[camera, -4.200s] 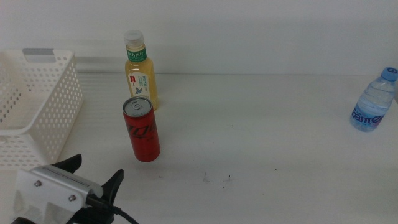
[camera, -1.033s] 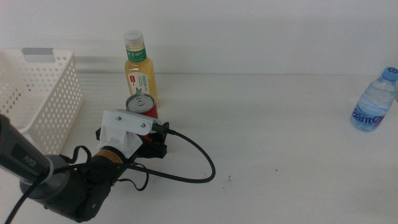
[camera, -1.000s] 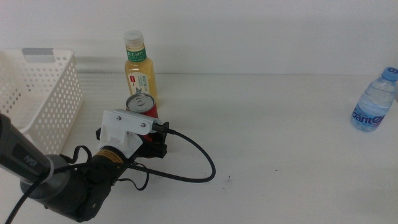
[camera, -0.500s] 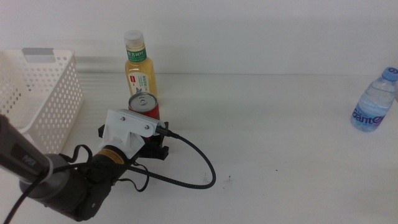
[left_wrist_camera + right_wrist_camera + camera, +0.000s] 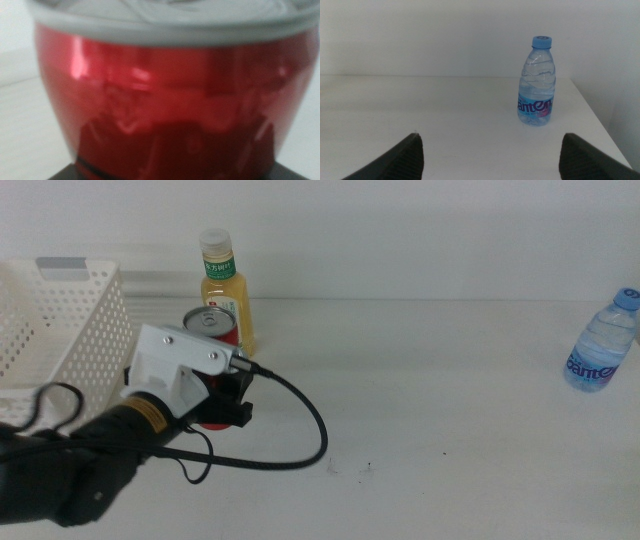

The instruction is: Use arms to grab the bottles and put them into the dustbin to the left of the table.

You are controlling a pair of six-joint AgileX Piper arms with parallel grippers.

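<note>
The left gripper point(image 5: 222, 395) is clamped on the slim red can point(image 5: 212, 330), near the table's left edge and close in front of the yellow tea bottle point(image 5: 226, 290). In the middle view the white wrist housing covers most of the can, leaving only its silver top and a strip of red; whether its base touches the table point(image 5: 450, 400) cannot be told there. The left wrist view adds what that view hides: the can point(image 5: 165, 90) fills most of the picture, blurred with nearness, its silver rim above the red wall and a dark edge of the jaws under it. The tea bottle stands upright near the far edge, and just to the left of the arm sits the dustbin point(image 5: 60, 350), its perforated wall at the table's left edge.

The right gripper point(image 5: 490, 165) appears only in its own wrist view, jaws spread wide with bare tabletop between them. Beyond them the water bottle point(image 5: 537, 82) stands upright near the table's right edge, well apart from the can; the middle view has it point(image 5: 602, 340) at the far right. A broad stretch of tabletop lies open between the two groups.
</note>
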